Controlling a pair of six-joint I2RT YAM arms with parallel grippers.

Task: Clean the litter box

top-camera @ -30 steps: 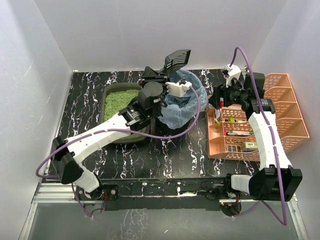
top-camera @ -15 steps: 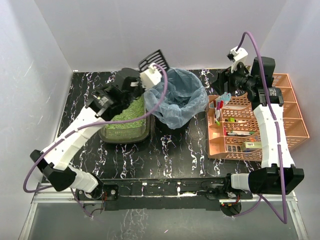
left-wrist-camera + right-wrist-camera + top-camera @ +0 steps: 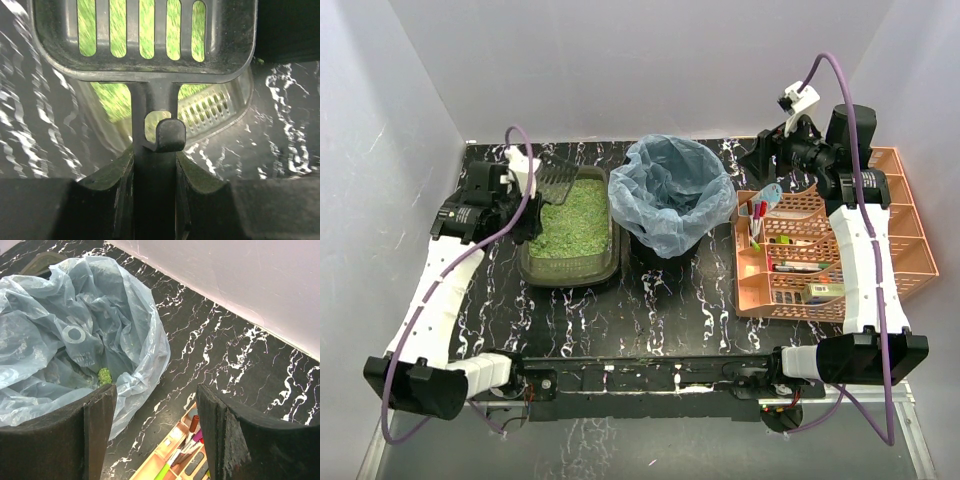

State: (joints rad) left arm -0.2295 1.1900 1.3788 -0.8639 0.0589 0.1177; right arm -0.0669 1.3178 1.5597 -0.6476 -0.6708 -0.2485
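At far left, the left gripper (image 3: pixel 154 165) is clamped tight on the handle of a black slotted plastic scoop (image 3: pixel 145 45). The scoop's blade hangs just ahead of it, over the far left corner of the litter box (image 3: pixel 570 274), a shallow dark olive-green plastic tray of green granular litter (image 3: pixel 570 215). The scoop's slots look bare, with no clumps showing. Just right of the tray under that gripper stands a round bin lined with a translucent blue plastic bag (image 3: pixel 675 205). A green lump (image 3: pixel 104 375) lies in its folds, below and left of the right gripper (image 3: pixel 156 395). That gripper hovers with jaws well apart, holding nothing, above the black marble-patterned table (image 3: pixel 700 300). Beneath it and to its right sits an orange slatted plastic organiser (image 3: pixel 905 250) stocked with pens. Judging by the lump in the bag, at least one scoopful seems dumped. The empty scoop poised over the litter suggests more sifting to come, though whether waste remains in the tray cannot be told.
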